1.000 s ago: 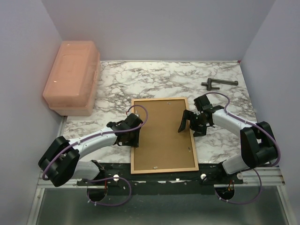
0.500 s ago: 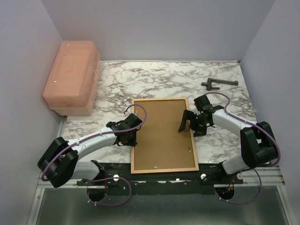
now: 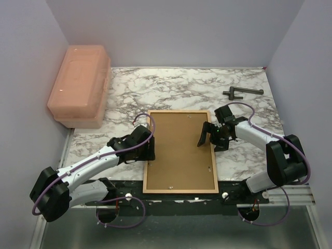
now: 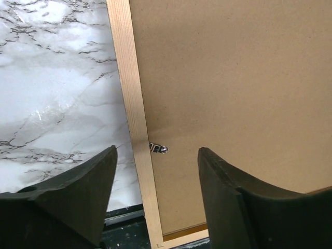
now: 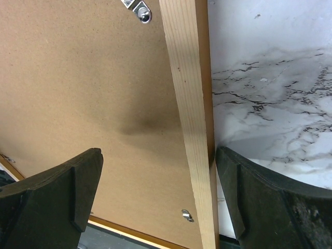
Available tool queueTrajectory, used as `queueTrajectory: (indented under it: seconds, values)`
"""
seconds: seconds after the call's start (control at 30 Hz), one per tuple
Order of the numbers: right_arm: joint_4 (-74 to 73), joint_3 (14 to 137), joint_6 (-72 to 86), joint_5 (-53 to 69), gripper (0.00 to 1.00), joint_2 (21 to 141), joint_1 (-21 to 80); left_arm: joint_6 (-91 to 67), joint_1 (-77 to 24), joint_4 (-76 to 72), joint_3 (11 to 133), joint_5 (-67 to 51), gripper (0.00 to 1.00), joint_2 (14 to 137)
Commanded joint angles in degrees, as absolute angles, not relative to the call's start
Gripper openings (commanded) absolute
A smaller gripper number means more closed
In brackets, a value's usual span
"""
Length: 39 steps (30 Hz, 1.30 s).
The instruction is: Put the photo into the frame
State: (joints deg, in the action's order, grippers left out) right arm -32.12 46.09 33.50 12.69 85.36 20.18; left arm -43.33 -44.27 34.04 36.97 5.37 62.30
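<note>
The frame point(image 3: 179, 111) lies face down on the marble table, its thin wooden border around a plain brown backing board point(image 3: 179, 153). The photo is hidden. My left gripper point(image 3: 150, 149) hangs open over the frame's left border point(image 4: 129, 88), one finger above the marble and the other above the backing board point(image 4: 233, 78), with a small metal clip point(image 4: 158, 149) between them. My right gripper point(image 3: 210, 139) is open astride the right border point(image 5: 187, 78), its outer finger point(image 5: 249, 197) close against the frame's outer edge. Neither holds anything.
A pink plastic box point(image 3: 80, 85) stands at the back left. A dark metal tool point(image 3: 241, 93) lies at the back right. The frame's near end reaches the black rail point(image 3: 233, 193) at the table's front edge. More clips point(image 5: 141, 13) sit along the right border.
My left gripper narrowed at the frame's left border, then opened wide and rose a little, its elbow dropping. The frame turned very slightly. The right arm stayed put.
</note>
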Motion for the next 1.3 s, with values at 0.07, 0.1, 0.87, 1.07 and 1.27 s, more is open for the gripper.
queueTrajectory:
  seconds: [0.07,0.1,0.87,1.07,1.27]
  values:
    - [-33.70,44.28,34.34,11.42,1.00,85.07,20.85,-45.61,-43.71,35.24,36.64,3.09,0.70,60.88]
    - [-33.41,44.30,34.58,11.57,1.00,85.28,21.27,-45.68,-43.53,35.33,36.41,2.92,0.71,60.63]
    - [-34.21,49.19,39.28,10.47,1.00,89.50,29.62,-45.09,-30.59,28.21,29.08,-7.13,0.80,63.42]
    - [-29.54,47.85,40.58,13.84,1.00,90.15,29.62,-44.50,-30.59,25.55,34.17,-9.37,0.80,68.85]
    - [-29.41,59.60,39.44,14.91,1.00,98.85,29.66,-43.40,-30.09,26.08,41.40,-9.19,0.80,75.01]
